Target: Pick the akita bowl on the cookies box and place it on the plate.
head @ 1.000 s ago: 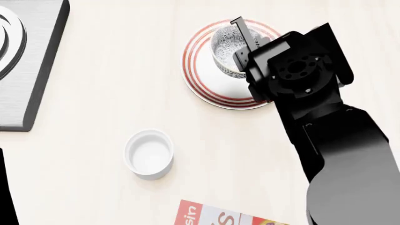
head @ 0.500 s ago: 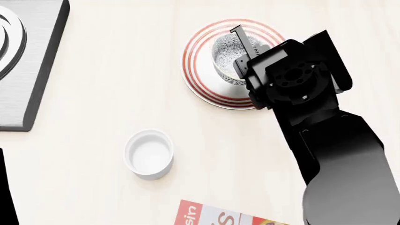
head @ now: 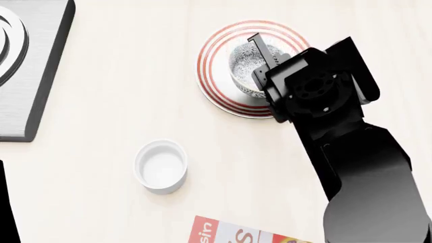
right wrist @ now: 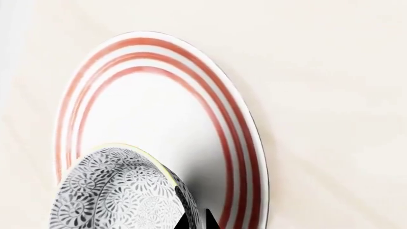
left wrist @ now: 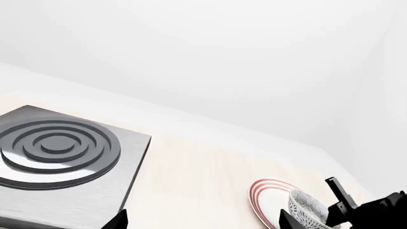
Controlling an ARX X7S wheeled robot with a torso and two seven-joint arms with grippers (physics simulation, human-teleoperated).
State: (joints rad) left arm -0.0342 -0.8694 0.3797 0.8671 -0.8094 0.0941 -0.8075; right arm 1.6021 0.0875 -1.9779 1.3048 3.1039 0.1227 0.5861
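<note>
Your right gripper (head: 264,59) over plate (head: 217,76), fingers straddling akita bowl (head: 244,66) rim; whether grip closed on it, cannot tell. Bowl sits over plate's centre, plate at 12 o'clock on table (head: 121,91). White cup (head: 161,166) at 8 o'clock, well apart. Cookies box (head: 229,233) corner at 6 o'clock. Stove burner (left wrist: 57,148) at 10 o'clock. Your left gripper: state cannot tell.

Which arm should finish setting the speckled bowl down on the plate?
Right: its pincer already holds the black-and-white speckled bowl over the red-ringed white plate. The left arm sits far off by the stove.
</note>
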